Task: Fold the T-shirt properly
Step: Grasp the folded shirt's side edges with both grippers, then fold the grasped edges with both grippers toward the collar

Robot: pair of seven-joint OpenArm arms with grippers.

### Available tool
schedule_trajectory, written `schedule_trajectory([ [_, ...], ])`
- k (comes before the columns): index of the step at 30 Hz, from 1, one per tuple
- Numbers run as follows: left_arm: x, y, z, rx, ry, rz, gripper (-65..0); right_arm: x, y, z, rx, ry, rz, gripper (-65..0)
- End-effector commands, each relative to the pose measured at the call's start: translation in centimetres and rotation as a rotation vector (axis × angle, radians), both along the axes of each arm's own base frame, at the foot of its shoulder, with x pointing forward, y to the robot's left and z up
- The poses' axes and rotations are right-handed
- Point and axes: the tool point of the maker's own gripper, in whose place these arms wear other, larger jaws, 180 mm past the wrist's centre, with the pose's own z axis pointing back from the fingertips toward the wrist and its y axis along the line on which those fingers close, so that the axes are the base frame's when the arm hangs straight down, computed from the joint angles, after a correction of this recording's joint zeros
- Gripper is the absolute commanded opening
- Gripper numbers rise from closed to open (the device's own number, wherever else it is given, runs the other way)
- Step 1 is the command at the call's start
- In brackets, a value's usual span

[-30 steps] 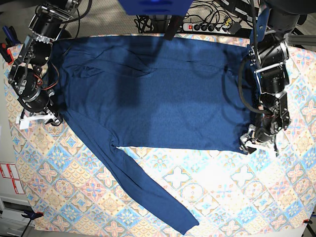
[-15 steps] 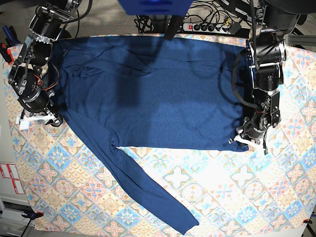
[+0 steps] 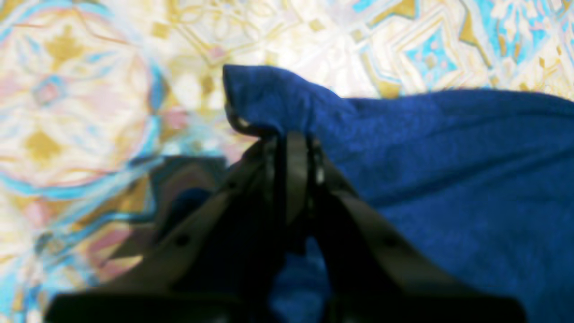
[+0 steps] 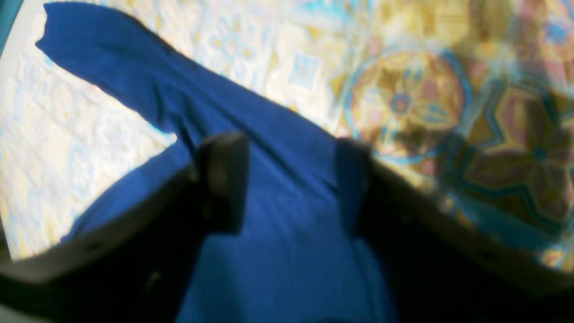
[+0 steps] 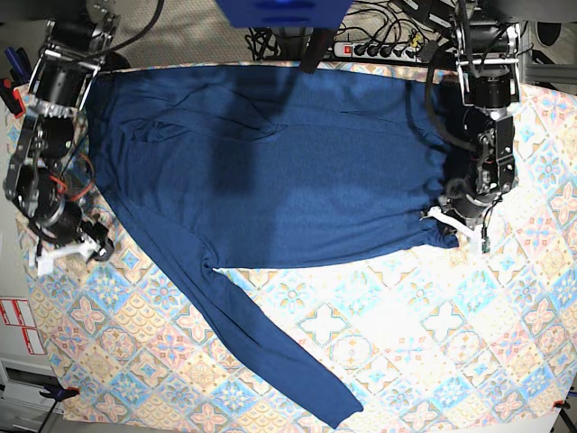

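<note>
The T-shirt (image 5: 279, 171) is lying spread on the worktop (image 5: 406, 343), one long sleeve (image 5: 261, 343) trailing toward the near edge.

What's changing: the left gripper (image 5: 448, 223) is sitting at the shirt's bottom hem corner, and compared with a second ago that corner is now pulled inward, bunching the hem edge where before it lay flat further out. In the left wrist view, the left gripper (image 3: 291, 148) is pinched together on a peak of blue fabric (image 3: 278, 98). So a grasp is made but the lift is not yet starting.

The right gripper (image 5: 68, 248) is moving down its side, now off the shirt edge over the patterned cloth, no lower than a second ago. In the right wrist view, the right gripper (image 4: 287, 179) is standing apart, with shirt fabric (image 4: 278, 251) under and between the fingers, nothing clamped yet.

Judgement: the first fold is only just beginning; one corner is secured, and the other arm is likely still lining up its grab.
</note>
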Motion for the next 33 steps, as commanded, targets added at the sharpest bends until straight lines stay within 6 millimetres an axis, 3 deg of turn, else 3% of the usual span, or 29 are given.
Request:
schedule_trajectory([
  [1,1.1,0.4,1.8,0.014,-0.061,-0.006,-65.0,1.5,-0.3,1.5,-0.02,-0.039,0.018,-31.4],
  [9,0.1,-0.4,3.2,0.036,-0.104,-0.045,-65.0,4.4,3.7,-1.9,-0.179,0.114,0.268,-30.7],
  [17,-0.5,-0.8,3.7,0.043,-0.116,-0.061,-65.0,4.6,2.8,-5.8,-0.654,0.19,0.473,-30.7],
  [22,-1.3,0.6,3.5,0.042,-0.111,-0.015,-65.0,3.8,3.2,-8.0,-0.654,0.22,0.498,-30.6],
  [26,-1.7,1.5,3.3,0.019,-0.074,0.017,-65.0,3.3,4.4,-9.0,-0.618,0.199,0.613,-30.7],
  [31,-1.4,1.3,3.9,-0.057,-0.096,0.044,-65.0,2.5,3.4,-10.4,-0.609,0.215,0.596,-31.2],
  [33,-1.4,1.2,3.9,-0.068,-0.098,0.048,-65.0,1.9,3.0,-11.1,-0.601,0.241,0.59,-36.5],
])
